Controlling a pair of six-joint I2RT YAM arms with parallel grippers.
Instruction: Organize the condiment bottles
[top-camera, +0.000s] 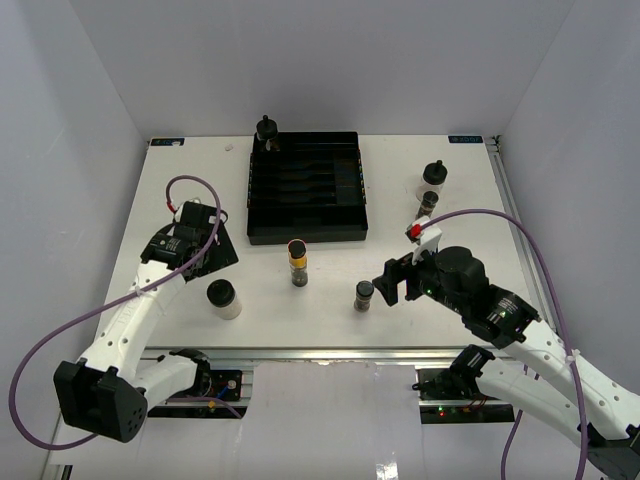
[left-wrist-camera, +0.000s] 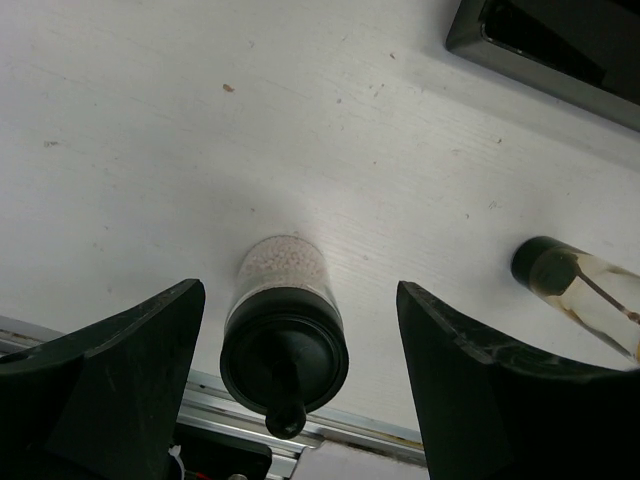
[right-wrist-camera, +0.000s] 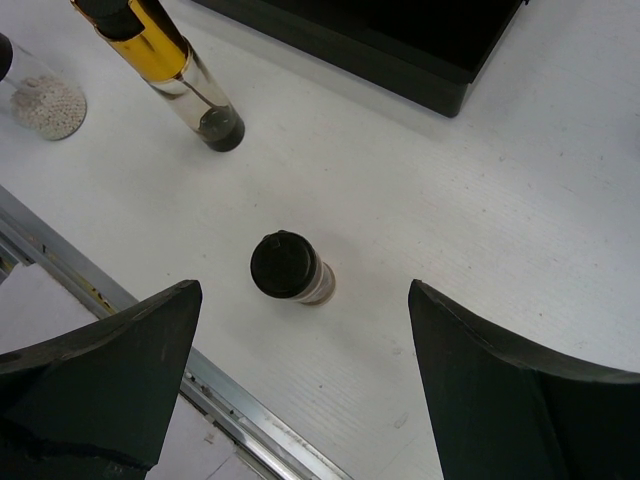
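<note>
Left fingers (left-wrist-camera: 130, 370) loom at the bottom of the wrist view, spread wide with nothing in them. Framed squarely between them stands the squat grain-filled bottle (left-wrist-camera: 285, 330), black knobbed cap up, clear of both fingers. It sits close to the near edge of the bench (top-camera: 470, 270), right by the rail, and there's the worry. One finger landing first could shove it over that edge, and a pinch on the knobbed cap rather than the body looks likely to slip.

Over on the other side, the right fingers (right-wrist-camera: 110, 380) are just as wide and just as bare. The small dark jar (right-wrist-camera: 290, 268) stands upright between them, untouched. It's slim, so an off-centre close could tip it.

The yellow-banded jar (top-camera: 297, 262) stands between those two, near the front wall of the black slotted tray (top-camera: 305, 238). A wide swing from either arm could clip it.

Farther out, a knob-capped bottle (top-camera: 266, 131) sits at the tray's back left corner; inside it or just behind, I can't tell. A second squat bottle (top-camera: 433, 178) and a slim jar (top-camera: 428, 204) stand side by side off to the tray's right.
</note>
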